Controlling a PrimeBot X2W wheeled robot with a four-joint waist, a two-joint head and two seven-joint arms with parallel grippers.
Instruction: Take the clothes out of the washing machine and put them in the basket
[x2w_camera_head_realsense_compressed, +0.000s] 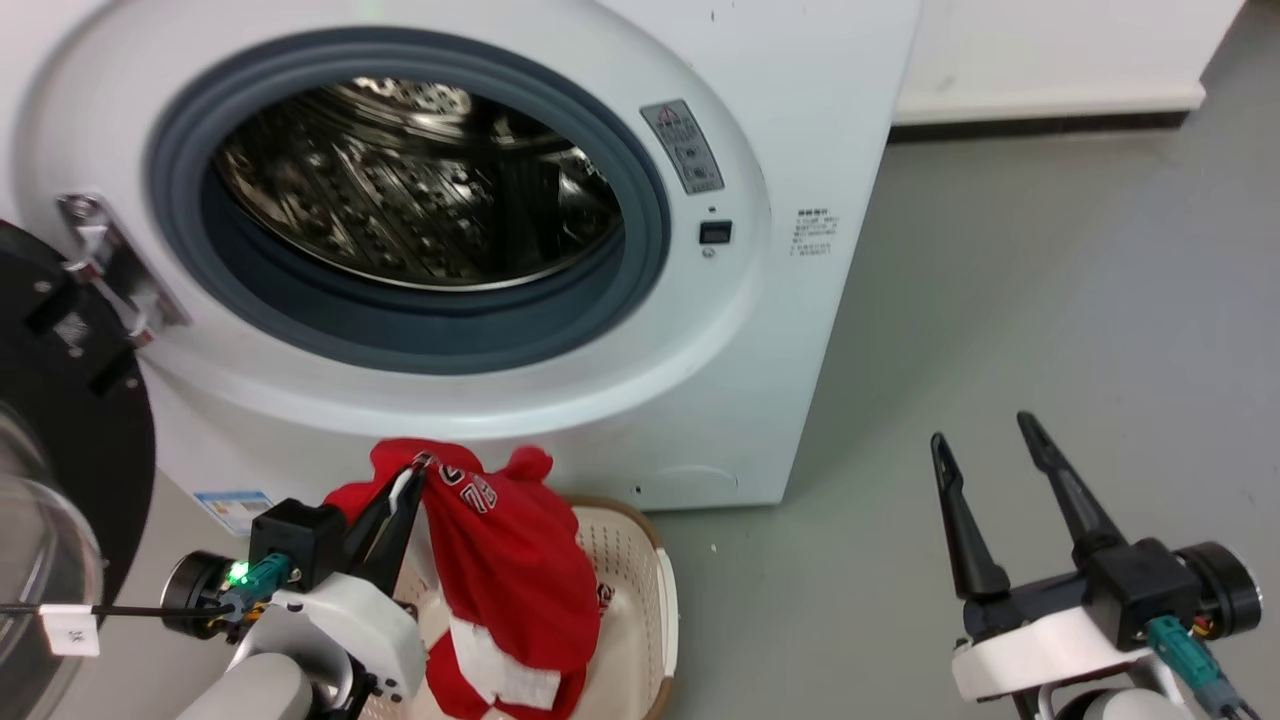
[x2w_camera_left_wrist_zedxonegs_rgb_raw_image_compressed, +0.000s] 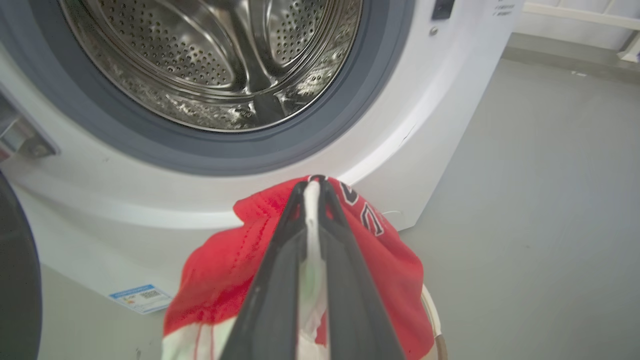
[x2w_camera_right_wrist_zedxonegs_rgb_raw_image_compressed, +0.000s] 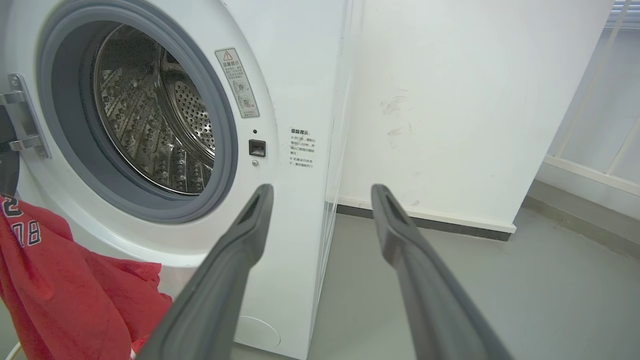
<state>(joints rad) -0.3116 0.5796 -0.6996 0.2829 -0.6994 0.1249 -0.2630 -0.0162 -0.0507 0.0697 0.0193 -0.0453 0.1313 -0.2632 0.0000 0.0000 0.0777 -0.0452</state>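
Note:
The white washing machine (x2w_camera_head_realsense_compressed: 800, 120) stands with its grey-rimmed porthole open, and its steel drum (x2w_camera_head_realsense_compressed: 420, 190) holds no cloth that I can see. My left gripper (x2w_camera_head_realsense_compressed: 415, 470) is shut on a red jersey (x2w_camera_head_realsense_compressed: 510, 570), which hangs from the fingertips over the cream basket (x2w_camera_head_realsense_compressed: 640, 560) in front of the machine. In the left wrist view the fingers (x2w_camera_left_wrist_zedxonegs_rgb_raw_image_compressed: 280, 260) pinch white and red fabric (x2w_camera_left_wrist_zedxonegs_rgb_raw_image_compressed: 220, 270) below the porthole (x2w_camera_left_wrist_zedxonegs_rgb_raw_image_compressed: 225, 155). To the right, over bare floor, my right gripper (x2w_camera_head_realsense_compressed: 985, 440) is open with nothing in it. The right wrist view shows its fingers (x2w_camera_right_wrist_zedxonegs_rgb_raw_image_compressed: 240, 250) spread and the jersey (x2w_camera_right_wrist_zedxonegs_rgb_raw_image_compressed: 65, 295) at lower left.
The black-framed glass door (x2w_camera_head_realsense_compressed: 60, 470) is swung open at the far left, on its hinge (x2w_camera_head_realsense_compressed: 100, 250). Grey floor (x2w_camera_head_realsense_compressed: 1050, 300) stretches to the right of the machine. A white wall with a dark baseboard (x2w_camera_right_wrist_zedxonegs_rgb_raw_image_compressed: 430, 220) runs behind it.

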